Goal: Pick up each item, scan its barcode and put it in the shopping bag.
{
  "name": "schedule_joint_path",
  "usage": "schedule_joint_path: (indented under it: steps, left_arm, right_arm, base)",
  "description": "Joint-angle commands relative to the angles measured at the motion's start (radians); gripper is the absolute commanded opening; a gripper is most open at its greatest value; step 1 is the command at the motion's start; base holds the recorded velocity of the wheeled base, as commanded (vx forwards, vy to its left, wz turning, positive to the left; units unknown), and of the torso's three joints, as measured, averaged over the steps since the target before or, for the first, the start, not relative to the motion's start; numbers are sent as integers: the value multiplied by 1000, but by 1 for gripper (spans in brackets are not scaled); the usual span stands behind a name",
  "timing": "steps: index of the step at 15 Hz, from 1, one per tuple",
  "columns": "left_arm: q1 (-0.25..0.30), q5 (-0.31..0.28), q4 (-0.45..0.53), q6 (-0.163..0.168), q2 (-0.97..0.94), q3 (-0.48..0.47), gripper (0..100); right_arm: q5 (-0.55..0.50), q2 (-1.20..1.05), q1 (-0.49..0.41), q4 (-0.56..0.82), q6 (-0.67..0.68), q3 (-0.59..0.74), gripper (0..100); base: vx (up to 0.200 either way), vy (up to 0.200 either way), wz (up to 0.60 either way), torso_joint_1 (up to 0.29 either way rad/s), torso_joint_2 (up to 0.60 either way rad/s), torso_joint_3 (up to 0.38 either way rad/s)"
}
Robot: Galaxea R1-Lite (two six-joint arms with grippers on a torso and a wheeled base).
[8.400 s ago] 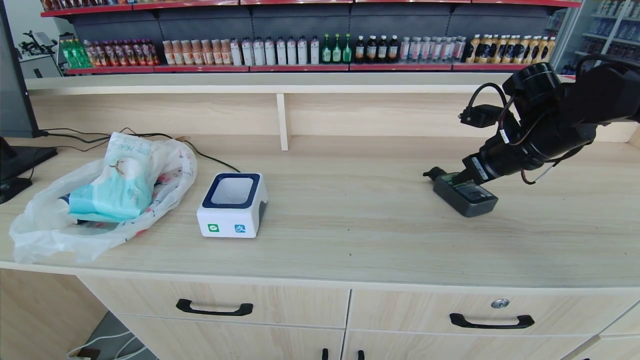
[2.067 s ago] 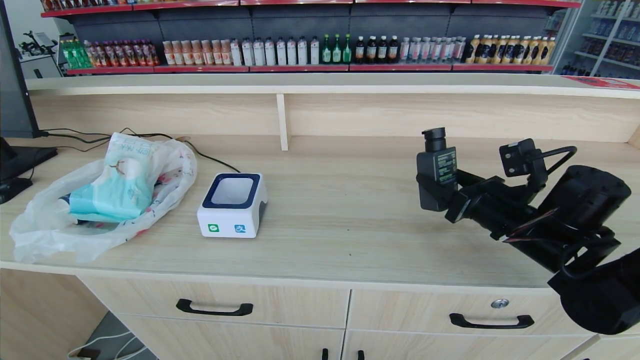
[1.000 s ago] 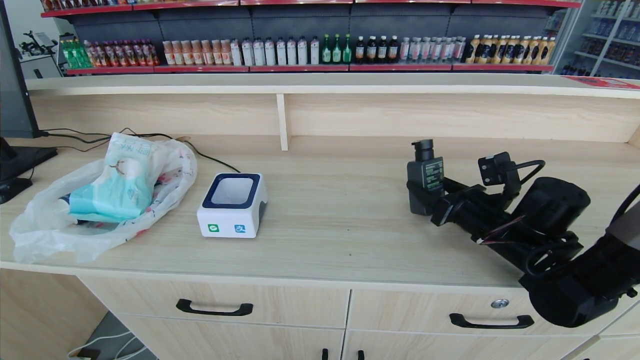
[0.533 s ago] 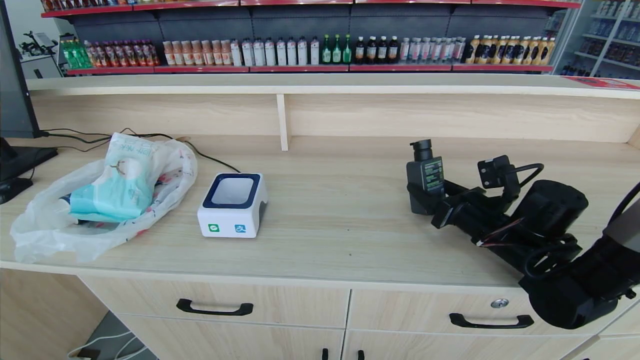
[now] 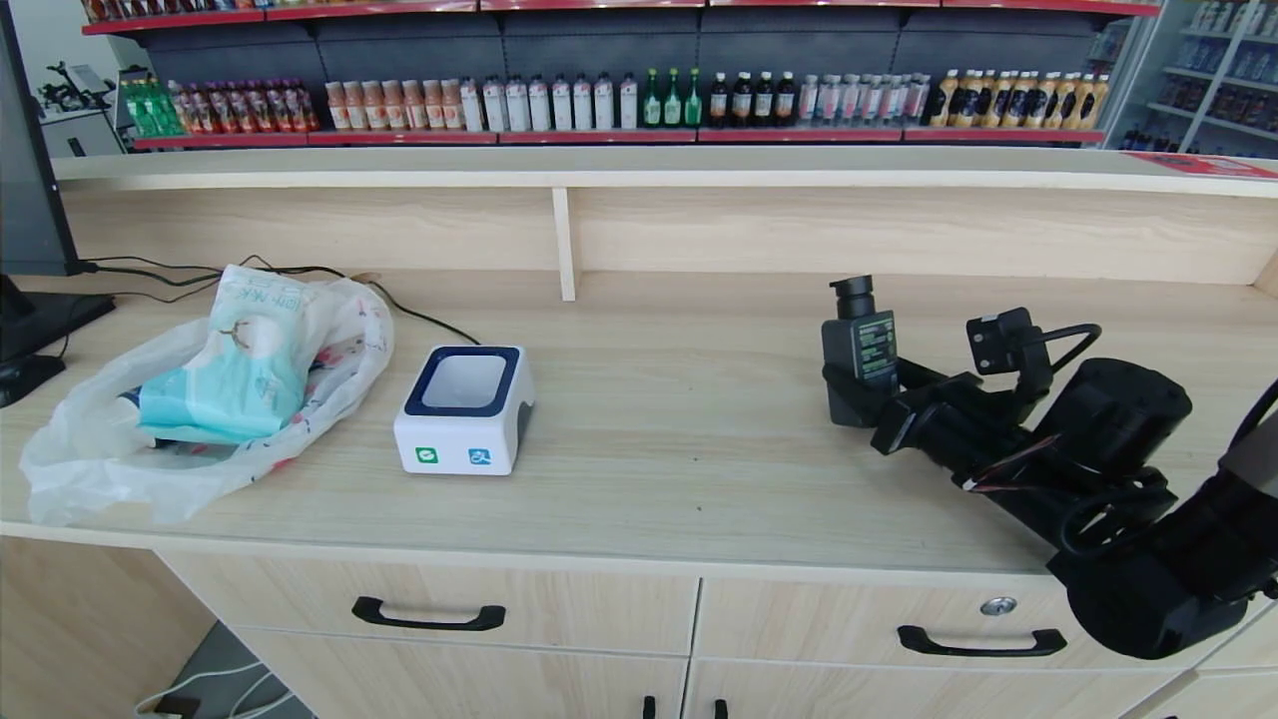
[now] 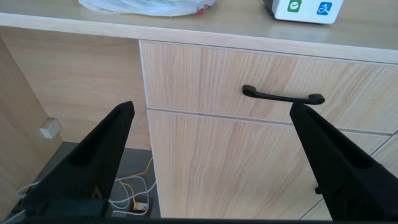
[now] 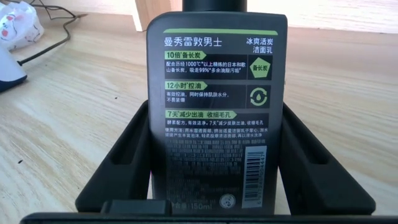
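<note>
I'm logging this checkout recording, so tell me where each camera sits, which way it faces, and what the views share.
Head view: head-mounted, facing down over the light wooden counter; right gripper grips the black rectangular bottle.
Left wrist view: low, facing the drawer fronts; open left gripper frames them.
Right wrist view: close on the bottle's label, own fingers either side.
Shared: white boxy scanner, in head and left wrist views.

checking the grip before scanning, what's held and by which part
The right gripper holds the black bottle by its lower body, a finger on each side; the left gripper holds nothing.
</note>
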Motion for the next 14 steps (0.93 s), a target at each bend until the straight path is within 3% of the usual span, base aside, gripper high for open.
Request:
schedule_joint_path:
  steps: [1, 14]
  left_arm:
    - [0, 0, 0, 0, 0, 0, 100]
    - [0, -1, 0, 0, 0, 0, 100]
  right_arm:
    - [1, -15, -6, -9, 3, 21, 0]
    - [2, -29, -20, -26, -11, 128, 0]
  base:
    - [0, 0, 0, 0, 0, 0]
    - [0, 0, 0, 0, 0, 0]
